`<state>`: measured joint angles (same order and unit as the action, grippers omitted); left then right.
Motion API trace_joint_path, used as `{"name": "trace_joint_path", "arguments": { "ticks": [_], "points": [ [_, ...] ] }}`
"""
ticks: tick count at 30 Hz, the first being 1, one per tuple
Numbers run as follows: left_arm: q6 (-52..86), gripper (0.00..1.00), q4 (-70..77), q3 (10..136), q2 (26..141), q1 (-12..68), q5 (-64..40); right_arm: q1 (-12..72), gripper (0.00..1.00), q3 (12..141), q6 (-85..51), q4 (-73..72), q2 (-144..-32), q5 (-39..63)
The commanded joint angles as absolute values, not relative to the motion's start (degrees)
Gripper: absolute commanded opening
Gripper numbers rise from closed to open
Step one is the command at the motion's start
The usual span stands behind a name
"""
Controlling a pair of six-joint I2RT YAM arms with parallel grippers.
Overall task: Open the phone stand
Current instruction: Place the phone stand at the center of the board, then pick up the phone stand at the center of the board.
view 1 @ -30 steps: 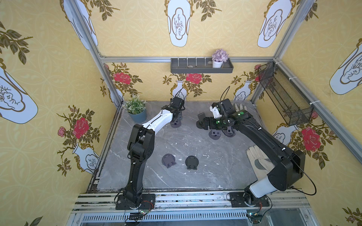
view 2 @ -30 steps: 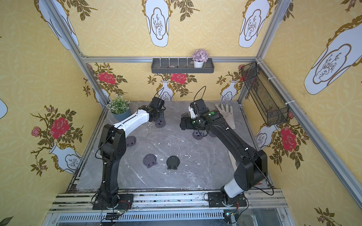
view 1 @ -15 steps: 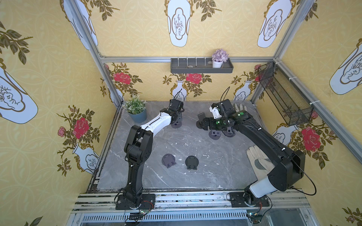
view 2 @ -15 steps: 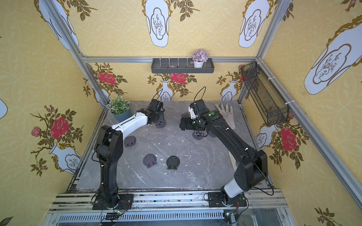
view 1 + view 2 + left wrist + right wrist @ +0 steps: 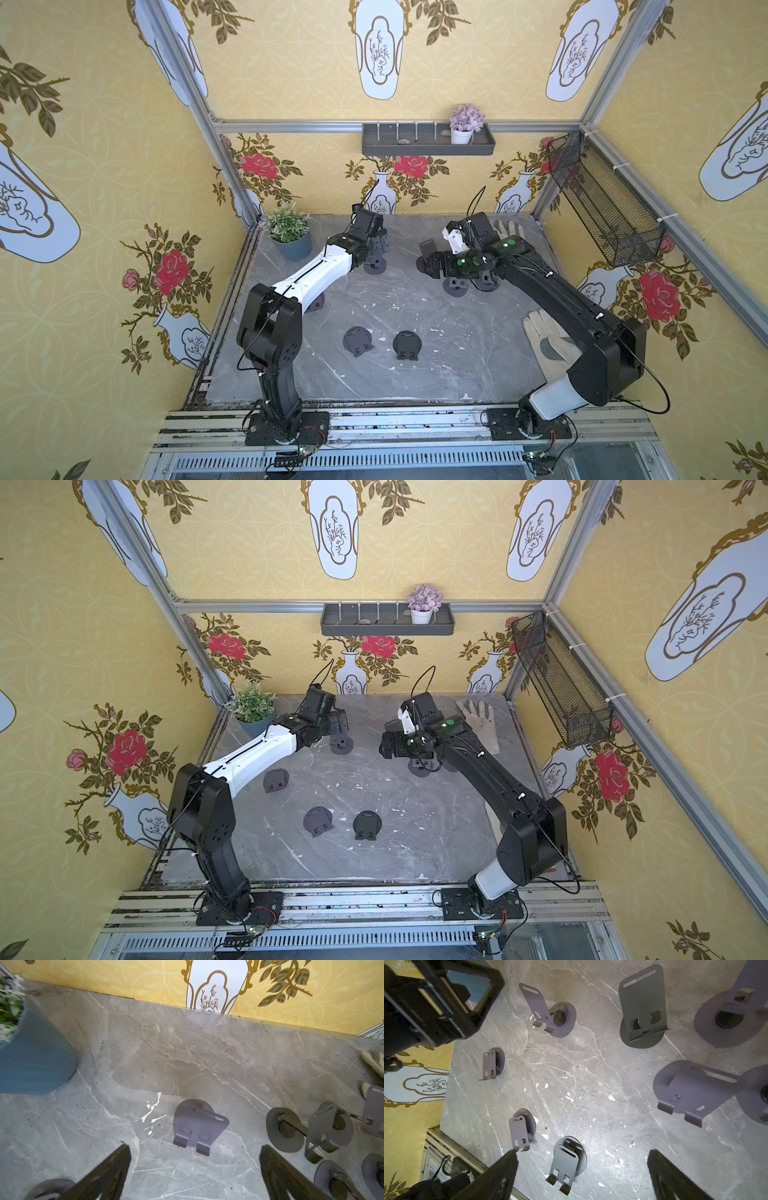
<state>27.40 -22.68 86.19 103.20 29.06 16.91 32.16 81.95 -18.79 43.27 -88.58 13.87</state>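
Yellow floral wallpaper (image 5: 498, 62), grey marble tabletop (image 5: 436, 374), dark wall shelf (image 5: 428, 150)

Left arm (image 5: 316, 270): mounted near left, extended toward the far side, wrist angled downward. Left claw (image 5: 194, 1147): jaws are spread wide; nothing is held. Right arm (image 5: 552, 291): mounted near right, stretched far and leftward. Right claw (image 5: 582, 1152): jaws are spread wide; nothing is gripped.

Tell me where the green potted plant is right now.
In both top views the green potted plant stands in the far left corner of the table, with the left gripper and a phone stand to its right.
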Motion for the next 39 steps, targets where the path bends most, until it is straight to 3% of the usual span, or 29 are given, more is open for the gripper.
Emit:
{"name": "trace_joint_path", "arguments": {
  "ticks": [1, 13, 24, 39],
  "points": [
    [26.85, 0.99, -24.71, 83.58, 99.8, 29.1, 19.89, 32.31, 0.98, 81.26, -19.02, 40.55, -89.18, 15.5],
    [27.33, 0.99, -30.93, 66.57, 84.49, 28.27, 20.6, 34.27, 0.98, 83.33, -18.39, 37.66, -95.03, 19.71],
    [30.32, 0.99, -33.1, 54.84, 79.44, 17.69, 10.33, 36.52, 0.98, 85.41, -18.36, 36.32, -98.48, 20.88],
    [24.0, 0.97, -29.75, 52.08, 87.38, 8.55, 3.59, 37.45, 0.98, 87.41, -17.56, 38.03, -99.01, 19.43]
  ]
}}
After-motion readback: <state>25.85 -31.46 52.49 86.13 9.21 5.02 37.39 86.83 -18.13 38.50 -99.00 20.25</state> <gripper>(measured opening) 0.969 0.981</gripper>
